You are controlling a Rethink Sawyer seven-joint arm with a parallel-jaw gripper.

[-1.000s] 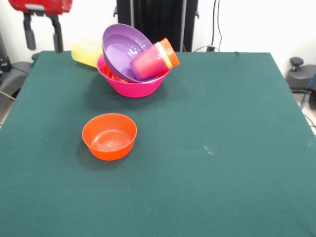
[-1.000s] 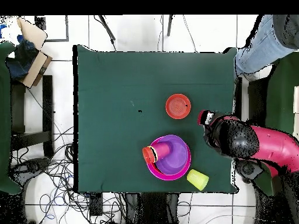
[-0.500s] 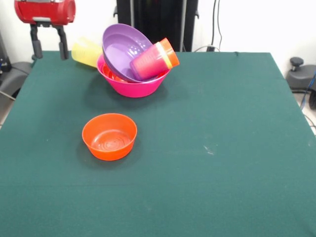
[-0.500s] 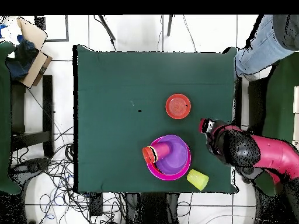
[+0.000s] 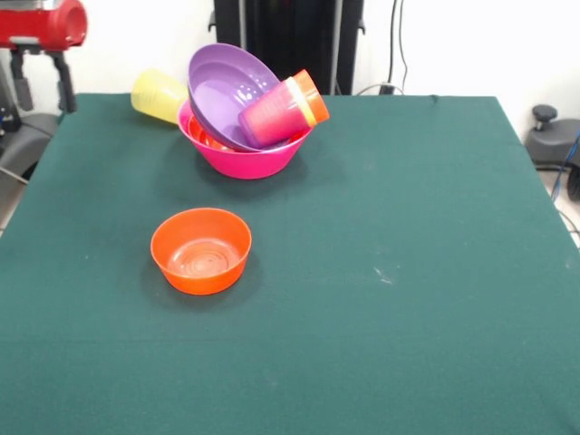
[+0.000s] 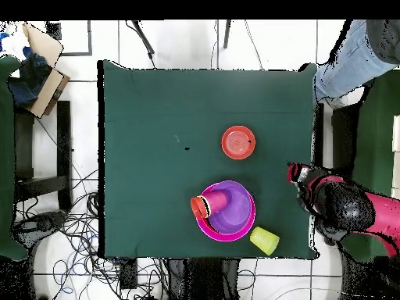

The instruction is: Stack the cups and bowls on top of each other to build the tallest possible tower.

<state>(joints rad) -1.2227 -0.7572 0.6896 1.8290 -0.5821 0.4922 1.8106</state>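
Claw (image 5: 41, 77) hangs by the surface's edge at the front view's upper left, two dark prongs apart with nothing between them: released and empty.

Tower (image 5: 246, 113) sits near the far edge of the green surface (image 5: 408, 199): big pink bowl (image 5: 245, 156) as base, purple bowl (image 5: 225, 91) tipped up on edge inside it, and a nested run of cups (image 5: 283, 109) (pink outermost, yellow and orange rims showing) lying sideways across the rim, mouths toward 2 o'clock. An orange rim peeks under the purple bowl; what else lies beneath I cannot make out.

Loose pieces: yellow cup (image 5: 159, 95) on its side just beside the pink bowl, long axis running 10 to 4 o'clock; small orange bowl (image 5: 200, 250) upright, well apart toward 6 o'clock of the tower.

Key relation: the yellow cup is the nearest loose piece, at roughly 3 o'clock from the claw in the front view. In the overhead view the claw (image 6: 299, 173) is over the surface, just inside its right edge, and partly masked by the arm.

A person's leg (image 6: 348, 58) shows at the overhead's upper right corner.
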